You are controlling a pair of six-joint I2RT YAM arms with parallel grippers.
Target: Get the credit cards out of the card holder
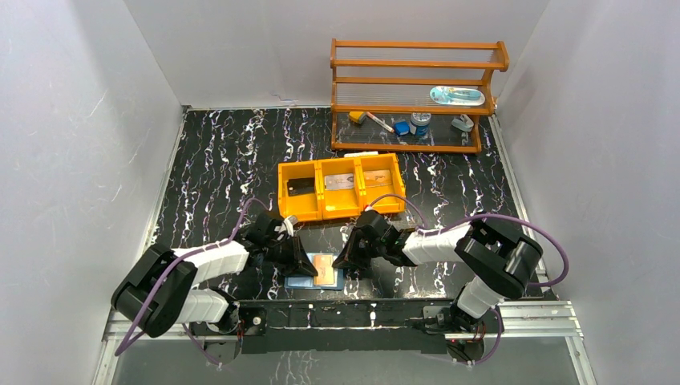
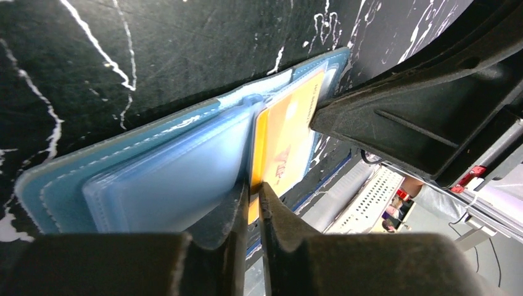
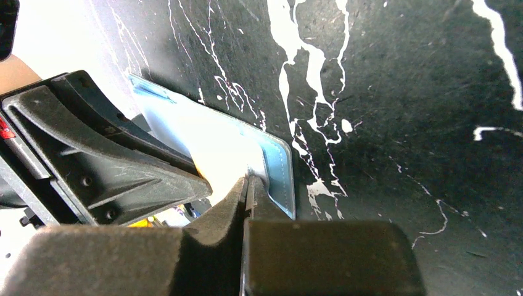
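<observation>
Orange card (image 2: 290,132) — only left wrist shows left fingers (image 2: 213,237) pinching it; right fingers (image 3: 225,203) clamp card holder (image 3: 280,172).

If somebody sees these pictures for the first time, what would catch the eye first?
The left gripper and the right gripper meet, both pinched shut, over the open blue card holder at the near edge of the table. An orange card shows inside it, its edge in the left gripper's pinch. Behind them sits a bright orange tray.
</observation>
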